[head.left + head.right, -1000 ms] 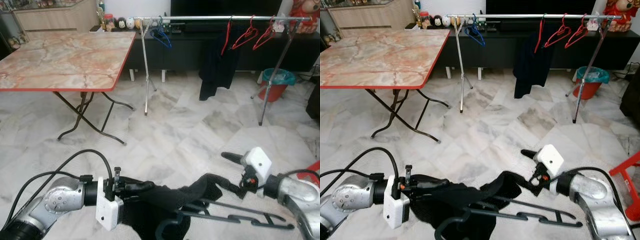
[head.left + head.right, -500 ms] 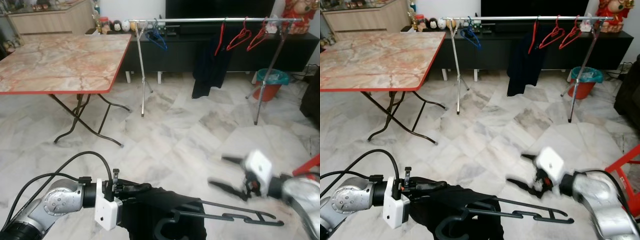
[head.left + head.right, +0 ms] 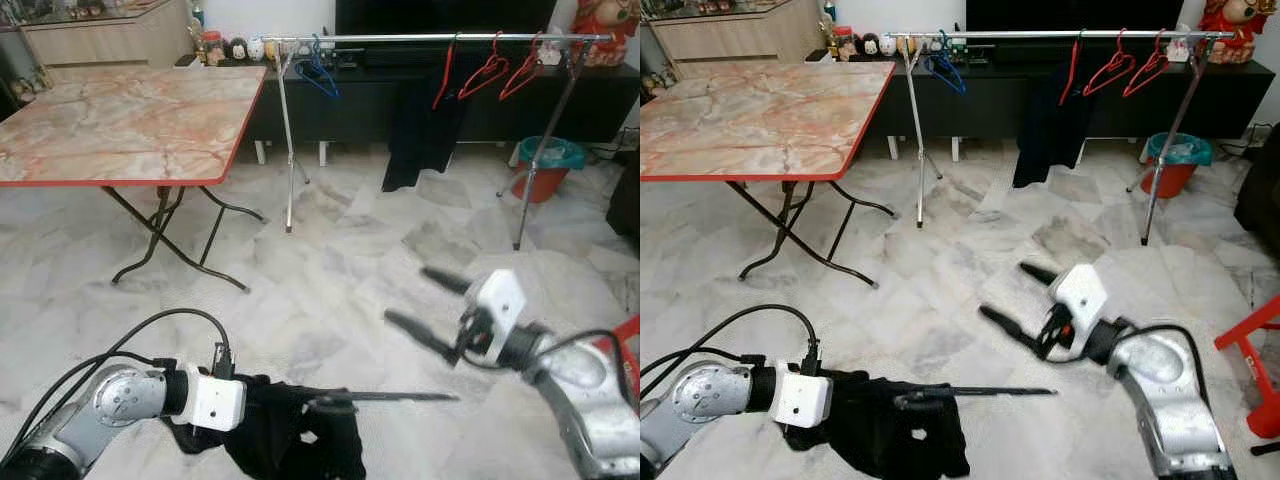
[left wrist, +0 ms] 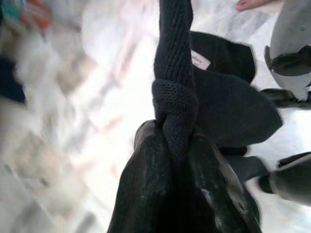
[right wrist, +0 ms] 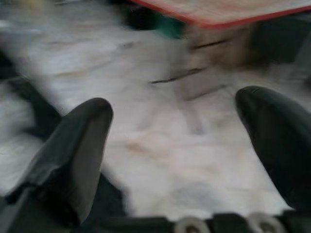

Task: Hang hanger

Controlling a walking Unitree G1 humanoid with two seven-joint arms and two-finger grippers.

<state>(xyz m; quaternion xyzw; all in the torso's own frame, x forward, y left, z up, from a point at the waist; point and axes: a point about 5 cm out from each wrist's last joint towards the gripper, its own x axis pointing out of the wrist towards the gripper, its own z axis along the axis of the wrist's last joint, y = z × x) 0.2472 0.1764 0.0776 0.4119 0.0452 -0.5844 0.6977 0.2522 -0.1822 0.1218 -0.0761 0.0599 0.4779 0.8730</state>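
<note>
A dark hanger (image 3: 385, 398) carrying a black knitted garment (image 3: 290, 440) hangs low over the floor, its bar pointing to the right. My left gripper (image 4: 175, 141) is shut on the garment's knitted fabric, and its fingers are buried in the cloth. My right gripper (image 3: 408, 296) stands open above and to the right of the hanger's free end, apart from it and holding nothing. Far ahead stands the metal clothes rail (image 3: 430, 38) with red hangers (image 3: 492, 68), a blue hanger (image 3: 318, 75) and a hanging black garment (image 3: 420, 120).
A marble-topped folding table (image 3: 120, 120) with crossed metal legs stands ahead on the left. Beside the rail's right leg is a red bucket (image 3: 545, 165) with a teal liner. A red frame (image 3: 1255, 370) sits at my right. Marble floor lies between me and the rail.
My right gripper has let go of the garment and risen up and leftward, fingers spread. The hanger now hangs from the left side only, with the garment bunched lower.
</note>
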